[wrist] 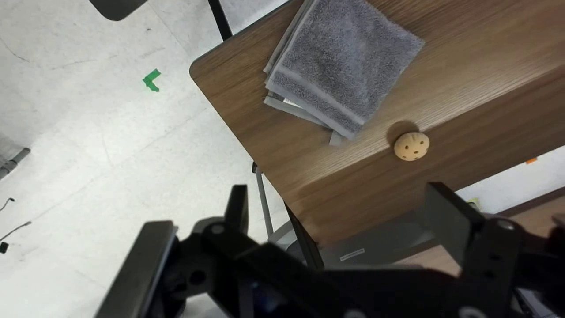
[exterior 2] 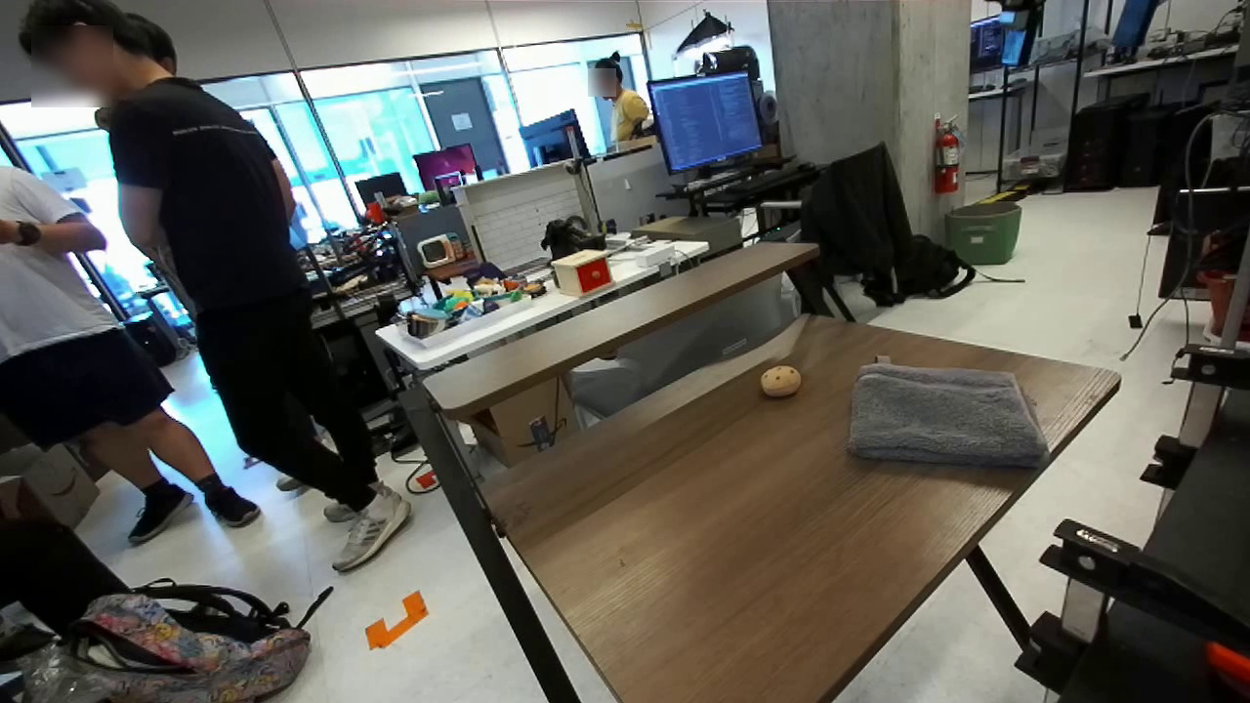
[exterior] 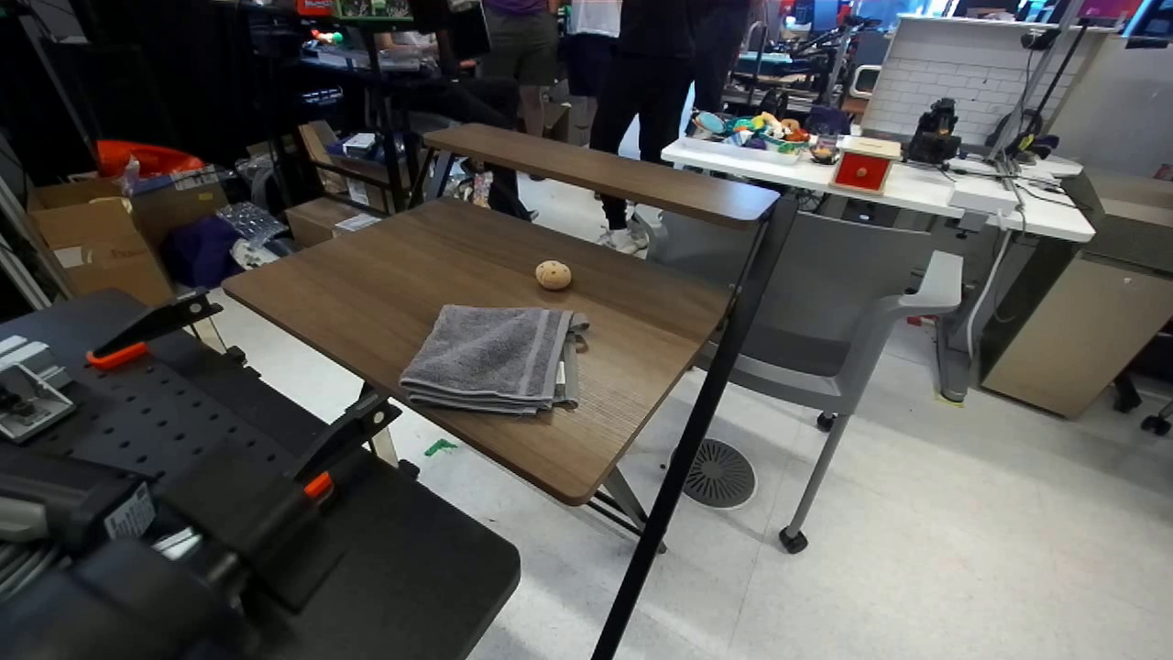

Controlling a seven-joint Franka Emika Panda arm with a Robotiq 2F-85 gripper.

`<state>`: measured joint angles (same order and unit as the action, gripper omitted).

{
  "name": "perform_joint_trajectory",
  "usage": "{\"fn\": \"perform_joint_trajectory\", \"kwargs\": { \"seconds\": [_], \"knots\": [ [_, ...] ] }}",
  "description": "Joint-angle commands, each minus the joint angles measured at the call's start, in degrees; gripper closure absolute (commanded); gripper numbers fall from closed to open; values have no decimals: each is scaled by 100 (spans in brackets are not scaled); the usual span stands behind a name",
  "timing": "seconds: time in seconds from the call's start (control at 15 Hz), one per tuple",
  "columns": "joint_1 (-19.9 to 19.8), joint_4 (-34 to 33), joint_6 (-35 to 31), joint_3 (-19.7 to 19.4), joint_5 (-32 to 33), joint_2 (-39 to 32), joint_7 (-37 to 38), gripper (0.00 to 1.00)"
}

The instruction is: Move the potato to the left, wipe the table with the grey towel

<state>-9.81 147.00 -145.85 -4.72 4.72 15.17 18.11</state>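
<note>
the towel (exterior: 486,353) is rough, matt, pile-faced cloth; the table (exterior: 367,266) shows fine wood grain with a faint sheen; the potato (wrist: 412,146) looks smooth and dull, dark-spotted.

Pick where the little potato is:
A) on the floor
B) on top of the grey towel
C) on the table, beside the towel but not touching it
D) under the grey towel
C, since the wrist view shows bare table between the potato and the grey towel.
</note>
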Motion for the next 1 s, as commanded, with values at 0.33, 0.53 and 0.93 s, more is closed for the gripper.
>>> {"fn": "perform_joint_trajectory", "kwargs": {
  "seconds": [0.33,0.53,0.93],
  "knots": [
    [402,-1096,1122,-372,-917,-1260,-2644,0],
    [290,-842,996,-267,-759,-1072,-2425,0],
    [251,-767,545,-226,-243,-1180,-2170,0]
  ]
}}
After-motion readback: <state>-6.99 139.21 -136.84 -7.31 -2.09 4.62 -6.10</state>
